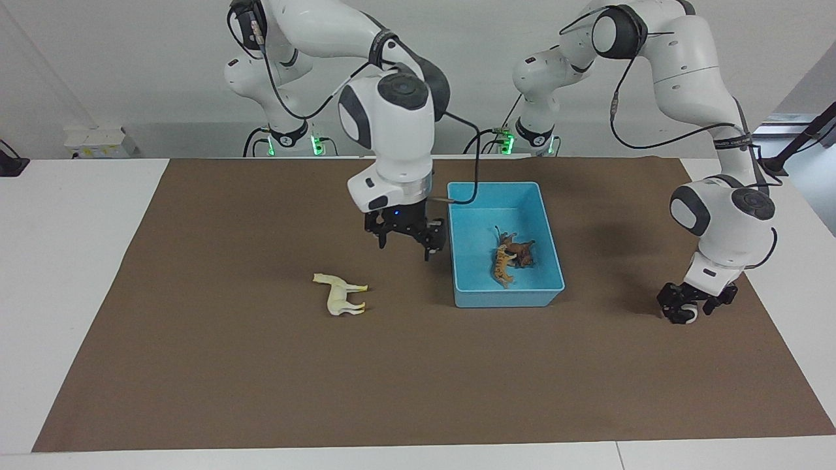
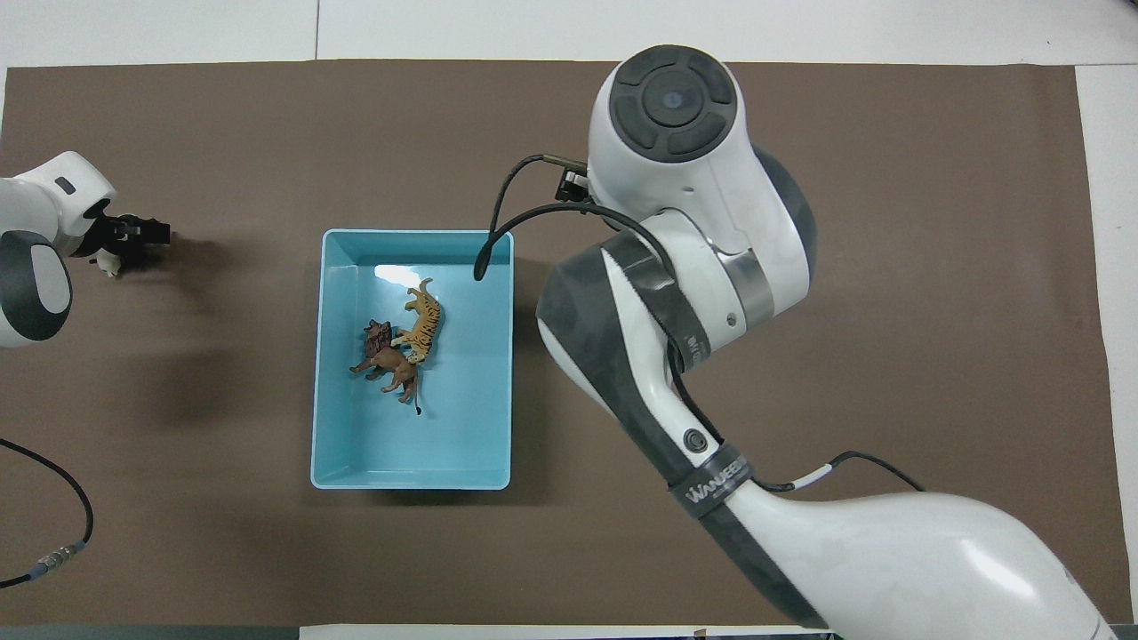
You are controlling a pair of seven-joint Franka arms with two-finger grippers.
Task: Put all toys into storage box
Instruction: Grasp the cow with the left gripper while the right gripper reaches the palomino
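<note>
Overhead view, light blue storage box (image 2: 412, 467), orange striped tiger (image 2: 425, 321), brown lion (image 2: 388, 360) inside.

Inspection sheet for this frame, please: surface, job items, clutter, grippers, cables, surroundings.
Surface: brown mat on a white table.
Job's things: tiger and lion lie touching in the light blue storage box. The cream horse lies on its side on the mat, toward the right arm's end.
Clutter: nothing seen.
Grippers: right gripper open, raised over the mat beside the box. Left gripper open, low at the mat, around a small white object, perhaps the panda.
Cables: black cable from the right arm hangs over the box's rim.
Surroundings: white wall.
</note>
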